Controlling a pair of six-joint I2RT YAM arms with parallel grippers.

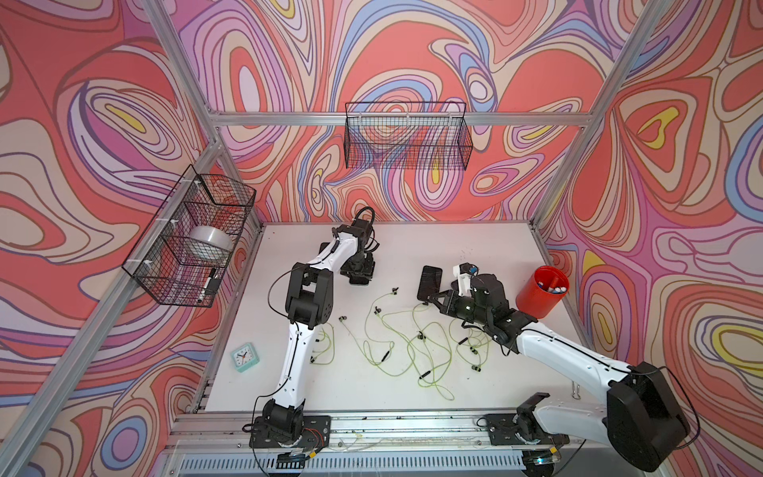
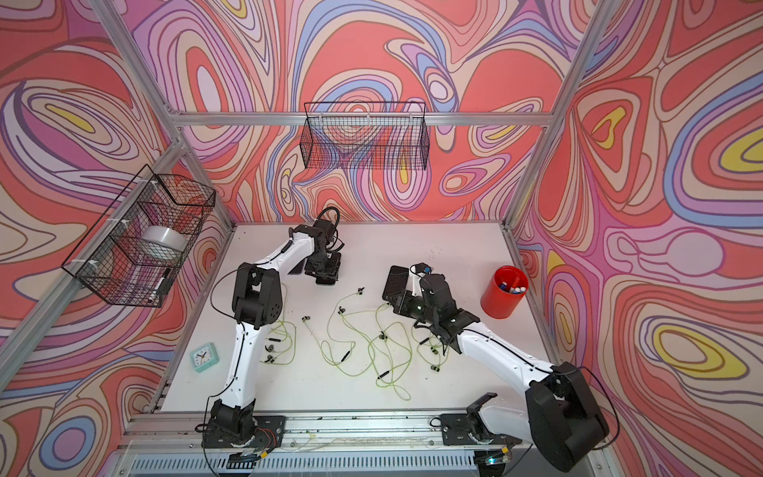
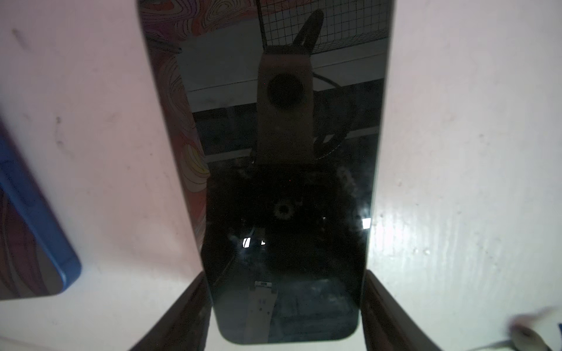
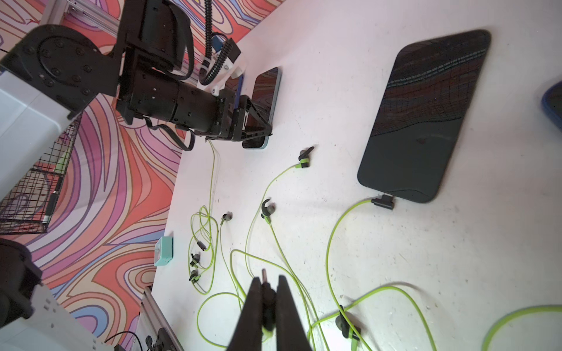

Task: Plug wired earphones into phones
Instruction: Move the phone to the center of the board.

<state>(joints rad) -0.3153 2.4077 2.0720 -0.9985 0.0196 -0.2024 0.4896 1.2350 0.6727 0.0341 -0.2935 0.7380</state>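
Right gripper (image 4: 269, 281): fingers clenched on a small dark plug (image 4: 264, 275), metal tip poking forward, yellow-green cord trailing beneath.

Left gripper (image 3: 286, 273): fingers straddle one end of a black phone (image 3: 289, 182) lying flat. Pressing or merely flanking, cannot tell.

Second phone (image 4: 425, 115) lies near the right gripper, an angled plug (image 4: 383, 203) at its end. Likely one pairing done.

The held plug is not yet in. Remaining earphones (image 1: 396, 342) lie tangled mid-table, so most work seems left.

White tabletop (image 1: 330, 392), scuffed. Mint clock (image 1: 245, 357), red cup (image 1: 541, 293) of markers, wire basket (image 1: 406, 136) on the swirl-patterned back wall.
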